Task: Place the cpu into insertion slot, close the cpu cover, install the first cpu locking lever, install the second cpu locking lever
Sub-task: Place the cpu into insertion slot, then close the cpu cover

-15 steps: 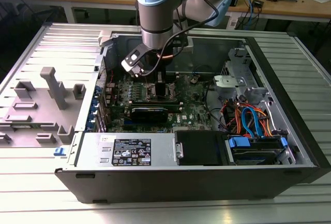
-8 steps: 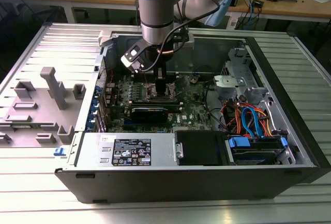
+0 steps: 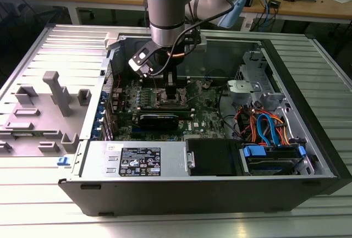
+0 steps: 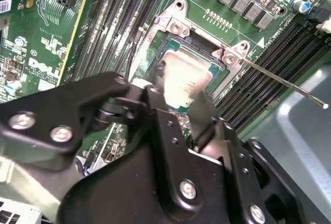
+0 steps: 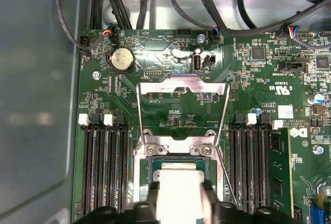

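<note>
We see the cpu (image 5: 180, 195) pinched between the two black fingers (image 5: 152, 203) of the tool (image 5: 181, 203). They are closed on its opposite edges, and its dull silvery top shows between them in both wrist views. It sits right over the slot (image 5: 151, 166), whose dark inner frame shows around it; we cannot tell whether it is fully seated. The cover (image 5: 182, 86) stands swung open on its hinge just beyond the slot, with the board showing through its window. In the second wrist view a thin lever (image 4: 284, 83) sticks out free from a corner bracket of the slot. Long black memory slots (image 5: 106, 167) flank the slot on both sides on the green motherboard (image 5: 170, 53). In the exterior view the arm (image 3: 168, 7) stands at the top middle of the frame, reaching into the open case (image 3: 192, 194). The case lies on the ridged metal bench (image 3: 165, 224), and grey fixtures (image 3: 58, 92) stand on the exterior view's left.
</note>
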